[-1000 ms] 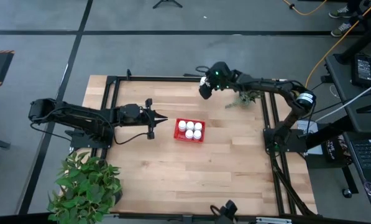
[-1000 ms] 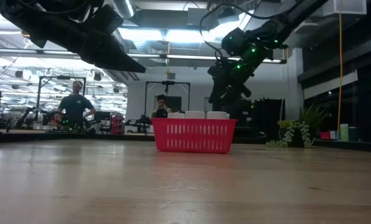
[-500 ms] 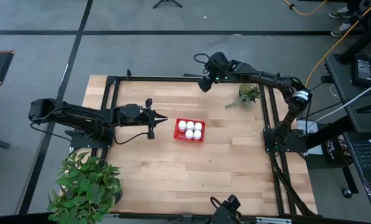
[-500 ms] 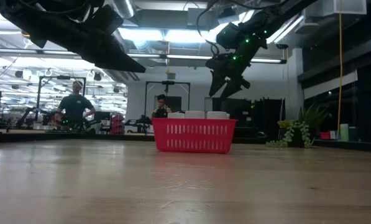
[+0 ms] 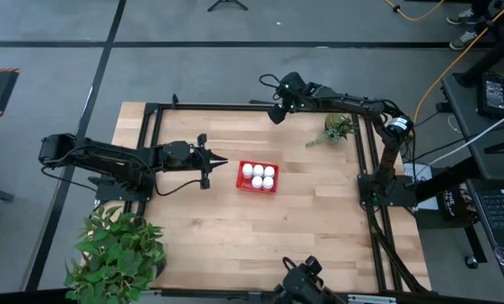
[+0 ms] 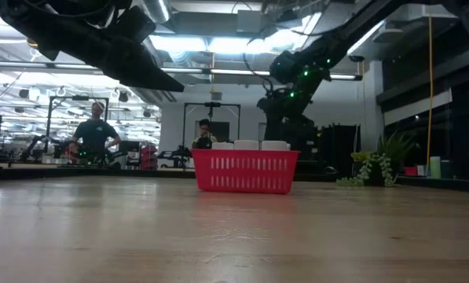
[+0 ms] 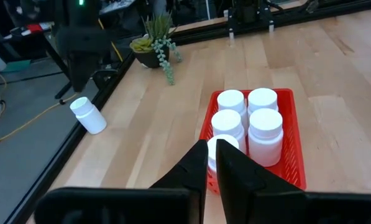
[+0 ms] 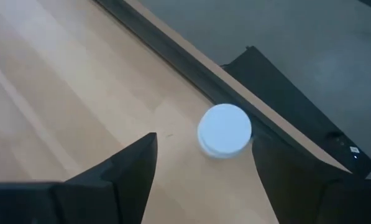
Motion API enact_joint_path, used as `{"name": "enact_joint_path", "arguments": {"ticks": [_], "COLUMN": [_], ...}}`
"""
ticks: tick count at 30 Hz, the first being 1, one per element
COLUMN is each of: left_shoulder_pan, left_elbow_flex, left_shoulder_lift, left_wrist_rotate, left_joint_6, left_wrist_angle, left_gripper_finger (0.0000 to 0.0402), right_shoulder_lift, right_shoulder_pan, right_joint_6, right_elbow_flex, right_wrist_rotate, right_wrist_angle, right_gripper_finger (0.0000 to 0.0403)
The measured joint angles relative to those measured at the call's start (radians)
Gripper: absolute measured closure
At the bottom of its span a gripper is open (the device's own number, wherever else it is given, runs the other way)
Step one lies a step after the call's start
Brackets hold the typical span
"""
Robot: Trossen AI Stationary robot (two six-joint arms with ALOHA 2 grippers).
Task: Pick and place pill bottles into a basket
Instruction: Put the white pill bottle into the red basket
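**Five bottles in basket, one loose at far edge**

The left gripper hangs just left of the basket, fingers closed on nothing. The basket, red with perforated walls, sits mid-table and holds five pill bottles, white cylinders with round white caps, standing upright. The right gripper hovers at the table's far edge, fingers spread wide and empty, above the sixth bottle, standing beside the black frame rail.

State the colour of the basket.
Bright red basket, clearest in the left wrist view.
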Motion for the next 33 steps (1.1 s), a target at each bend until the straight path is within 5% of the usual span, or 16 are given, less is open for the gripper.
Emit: {"name": "enact_joint_path", "arguments": {"ticks": [33], "left_shoulder_pan": [0.000], "left_elbow_flex": [0.000], "left_shoulder_lift": [0.000], "left_wrist_rotate": [0.000], "left_joint_6": [0.000], "left_wrist_angle": [0.000], "left_gripper_finger": [0.0377], "right_shoulder_lift": [0.104], "right_shoulder_pan": [-0.013], "right_joint_6": [-0.020], "right_elbow_flex": [-0.001], "right_wrist_rotate": [0.058], "right_wrist_angle": [0.103], "right_gripper_finger": [0.0139]}}
